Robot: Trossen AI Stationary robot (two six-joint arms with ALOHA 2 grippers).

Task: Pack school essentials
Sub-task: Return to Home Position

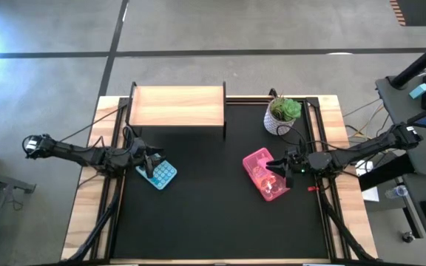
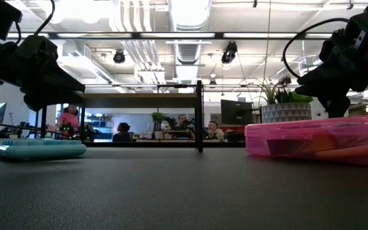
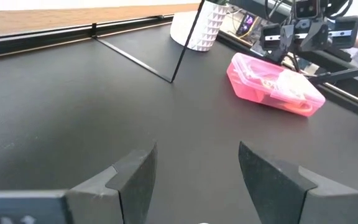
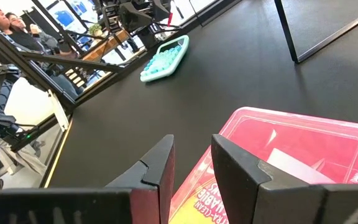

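Observation:
A closed pink translucent case (image 1: 265, 177) lies flat on the black mat at the right. A yellow printed box (image 4: 194, 190) and pale items show through its lid; I cannot make out the other stationery. My right gripper (image 1: 274, 167) stands over the case's edge nearest the table's right side, its fingers a narrow gap apart (image 4: 192, 140). My left gripper (image 1: 152, 164) is open and empty (image 3: 197, 149) at the left, low over a light blue calculator (image 1: 160, 175) that lies flat on the mat. My right gripper comes level from the table's right, with its fingertips (image 2: 337, 110) at the height of the case's lid (image 2: 312, 128). I cannot tell whether they touch the lid.
A wooden shelf on a thin black frame (image 1: 176, 106) stands at the far edge. A potted green plant (image 1: 282, 115) stands at the far right, close behind the case. The mat between the two arms (image 1: 205, 199) is bare. People sit in the room beyond the table (image 2: 123, 131).

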